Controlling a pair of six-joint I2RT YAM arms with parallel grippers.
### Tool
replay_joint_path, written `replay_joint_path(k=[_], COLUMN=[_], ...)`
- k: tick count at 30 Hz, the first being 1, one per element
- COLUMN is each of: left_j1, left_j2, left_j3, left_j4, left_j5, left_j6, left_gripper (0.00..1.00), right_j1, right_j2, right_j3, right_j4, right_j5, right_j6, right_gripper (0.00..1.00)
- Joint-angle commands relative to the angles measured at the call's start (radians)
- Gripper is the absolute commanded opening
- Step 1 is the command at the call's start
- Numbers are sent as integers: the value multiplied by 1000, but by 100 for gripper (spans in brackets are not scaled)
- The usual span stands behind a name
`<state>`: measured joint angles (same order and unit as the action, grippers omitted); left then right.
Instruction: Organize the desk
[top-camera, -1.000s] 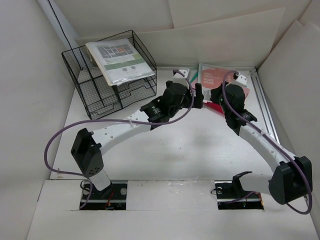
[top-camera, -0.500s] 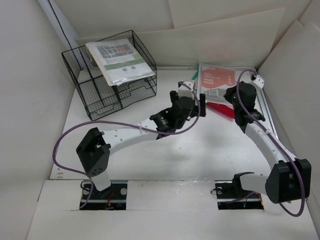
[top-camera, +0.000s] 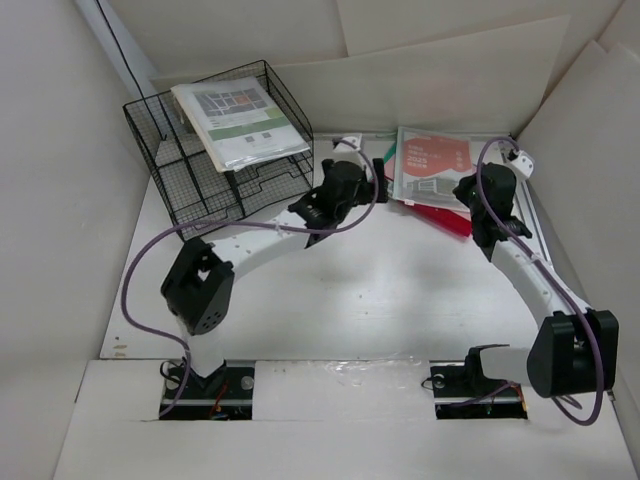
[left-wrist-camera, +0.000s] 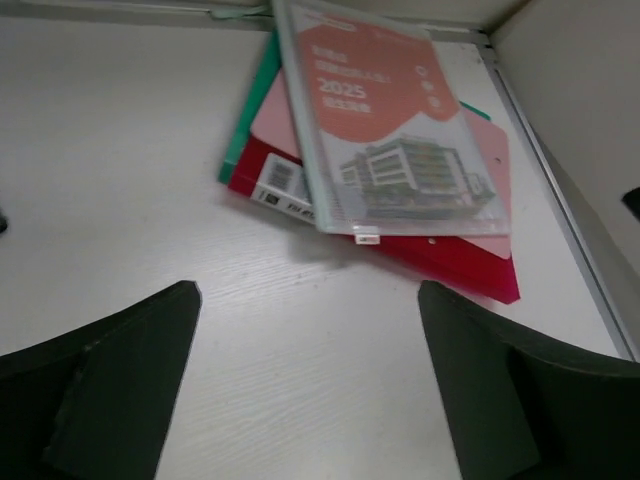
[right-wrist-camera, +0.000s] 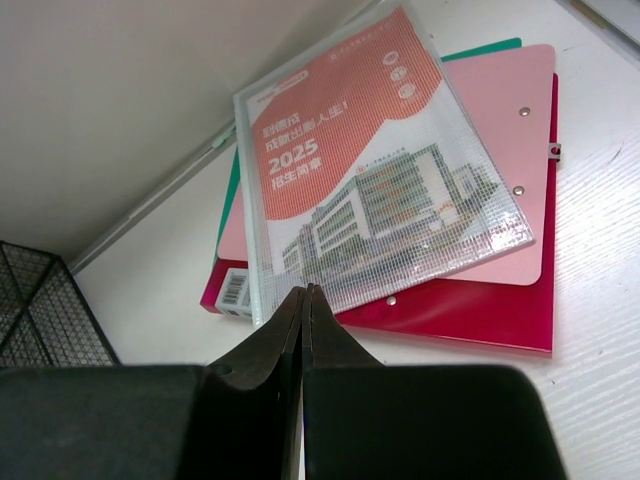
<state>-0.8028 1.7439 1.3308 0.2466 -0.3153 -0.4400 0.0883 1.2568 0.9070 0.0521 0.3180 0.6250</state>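
Red, pink and green folders (top-camera: 430, 170) lay stacked at the far right of the desk (top-camera: 380, 290) beneath both arms, the left gripper (left-wrist-camera: 308, 300) poised before them spread wide, the right gripper (right-wrist-camera: 304, 295) pinched together; next, I judged, came gripping the top one for the far-left tray (top-camera: 215, 165).

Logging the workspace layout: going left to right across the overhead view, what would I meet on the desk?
Black wire tray with a booklet on top → left gripper → stack of folders → metal rail.
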Motion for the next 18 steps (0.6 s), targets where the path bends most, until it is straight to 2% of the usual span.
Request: replay_joint_path(k=[1,2,3,4,5,7,8,10,11,15,18], left_j1=[5,5,5,5,5,5,5,14,14,45,45], left_j2=[124,162,204,245,343,449,544,615,641,695,718], left_j3=[221,264,310,364,492,646,792,905,944,973,973], left_j4=[-1,-48,-76,-111,-191,-286,-329,-409,-409,-372,-339], left_j5=[125,149,178,179,191,200,200,200,212,262,262], left_j6=[34,34,34,34,34,34,34,20,9,-31,-40], left_gripper=[83,54,21,14,12,12,12,20,29,48,49], right_j1=[-2,-2,-2,-12,-12,-24,-24,-35,-35,-44,-44], right_j2=[7,7,16,16,16,16,16,-13,-22,-75,-105], right_j3=[38,38,38,38,47,56,56,56,56,47,27], right_j4=[22,22,22,22,22,-1,-1,-11,-23,-41,-41], right_j5=[1,1,1,1,1,1,1,1,1,1,1], right_j6=[-2,-2,-2,-2,-2,-2,-2,-13,-13,-22,-22], right_gripper=[0,0,0,0,0,0,0,0,0,0,0])
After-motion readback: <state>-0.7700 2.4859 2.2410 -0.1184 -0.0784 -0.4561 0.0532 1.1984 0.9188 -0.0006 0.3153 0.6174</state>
